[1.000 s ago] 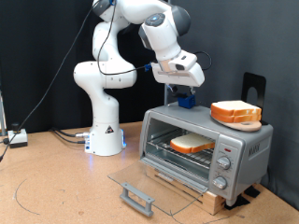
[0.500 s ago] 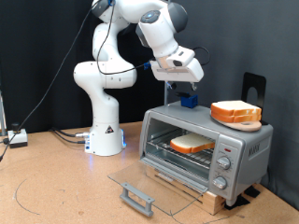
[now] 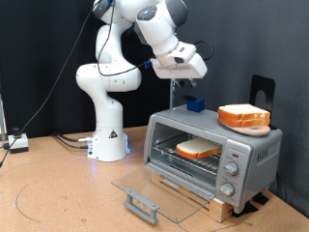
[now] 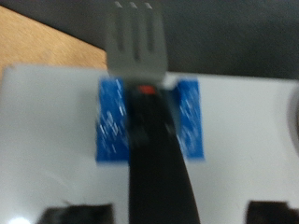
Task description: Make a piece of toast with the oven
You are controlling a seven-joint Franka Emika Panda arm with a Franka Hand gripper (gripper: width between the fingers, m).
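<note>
Black curtain closes off the background, and a brown wooden worktop (image 3: 58, 193) carries everything. The white, glossy arm (image 3: 108, 87) stands at 9 o'clock of the oven (image 3: 246, 150), a boxy brushed-silver shell. Its glass door (image 3: 145, 179) lies folded flat towards 7 o'clock, with a grey bar handle (image 3: 142, 205) at its edge. A pile of tan-crusted slices (image 3: 243, 117) sits on the roof at the 3 o'clock end. The piece of toast (image 3: 198, 149), flat, pale-faced and orange at the crust, already lies inside on the wire rack (image 3: 193, 159), so loading looks done, while the open door suggests the oven has not begun to heat. The gripper (image 3: 182, 66) hovers above the roof's 10 o'clock corner, over a small blue block (image 3: 194, 101). In the wrist view a slotted spatula, with a flat grey head and a matt black handle, runs across that block. The dark fingers (image 4: 84, 215) show on either side of the handle, blurred, but not clamping it. Any move from here calls for keeping the gripper clear of the pile and of the round knobs (image 3: 231, 166) at 4 o'clock.
</note>
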